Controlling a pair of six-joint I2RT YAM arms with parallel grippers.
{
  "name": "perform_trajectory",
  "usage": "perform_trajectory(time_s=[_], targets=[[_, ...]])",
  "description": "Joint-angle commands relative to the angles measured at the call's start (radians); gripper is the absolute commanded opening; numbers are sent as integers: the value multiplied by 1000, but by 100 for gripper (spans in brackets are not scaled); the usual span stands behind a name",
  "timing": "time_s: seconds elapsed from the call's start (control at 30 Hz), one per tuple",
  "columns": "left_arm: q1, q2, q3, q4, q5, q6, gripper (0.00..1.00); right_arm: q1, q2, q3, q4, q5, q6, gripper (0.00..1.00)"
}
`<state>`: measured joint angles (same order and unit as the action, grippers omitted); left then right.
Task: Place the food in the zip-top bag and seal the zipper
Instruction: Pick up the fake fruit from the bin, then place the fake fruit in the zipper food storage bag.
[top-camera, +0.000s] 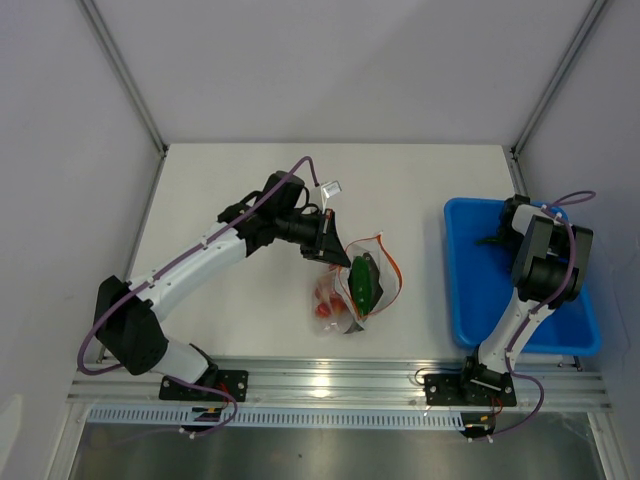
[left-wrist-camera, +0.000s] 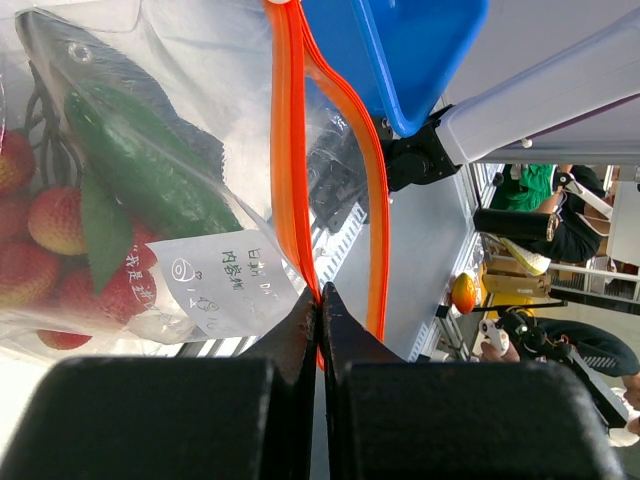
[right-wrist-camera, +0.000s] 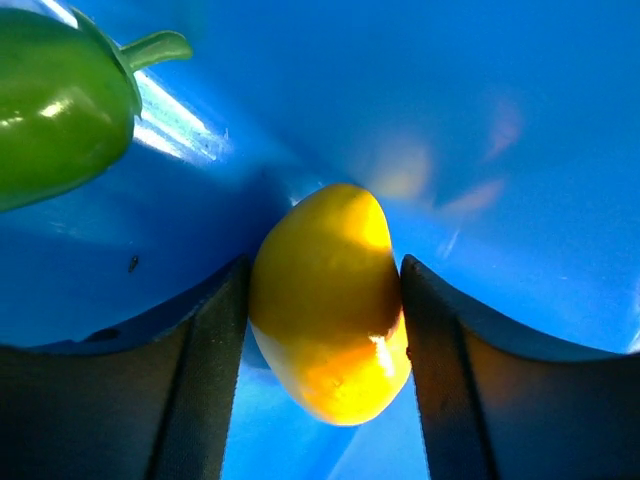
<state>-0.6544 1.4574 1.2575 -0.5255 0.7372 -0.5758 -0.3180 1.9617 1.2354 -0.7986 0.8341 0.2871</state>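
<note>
The zipper (left-wrist-camera: 283, 150) is pinched by the clenched left gripper (left-wrist-camera: 320, 295). The zip-top bag (top-camera: 385, 262), mid-table, is loaded with lychees (left-wrist-camera: 50, 220) and a long green vegetable (left-wrist-camera: 150, 170). In the blue bin (top-camera: 480, 290), the yellow-orange mango (right-wrist-camera: 325, 310) is grasped between the 2 fingers of the right gripper (top-camera: 500, 238). The mouth should be held wide and the mango lifted clear of the bin wall.

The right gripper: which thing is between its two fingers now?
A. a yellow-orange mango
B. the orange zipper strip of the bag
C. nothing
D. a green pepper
A: in the right wrist view, the yellow-orange mango sits between the fingers of the right gripper and touches both. It is inside the blue bin, and the green pepper lies apart at the upper left.
</note>
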Motion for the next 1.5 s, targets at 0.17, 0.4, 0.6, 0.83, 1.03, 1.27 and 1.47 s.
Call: perform_trajectory(time_s=[0.17,0.4,0.6,0.83,1.03,1.27,1.47], targets=[[9,-20,10,22,10,1,0,14,-24,-21,24,-139,63,37],[7,-19,8,24,18,-4,1,37,-58,13,7,-210,70,17],[7,-19,5,24,18,-7,1,56,-69,64,-24,-288,103,2],[7,-14,17,24,11,-10,1,74,-116,122,-86,-415,139,0],[7,3,37,18,14,-18,0,96,-234,137,-117,-547,158,0],[9,18,49,27,16,-38,1,175,-475,121,-122,-794,185,0],[9,38,80,12,19,-38,0,361,-555,246,-207,-935,210,0]])
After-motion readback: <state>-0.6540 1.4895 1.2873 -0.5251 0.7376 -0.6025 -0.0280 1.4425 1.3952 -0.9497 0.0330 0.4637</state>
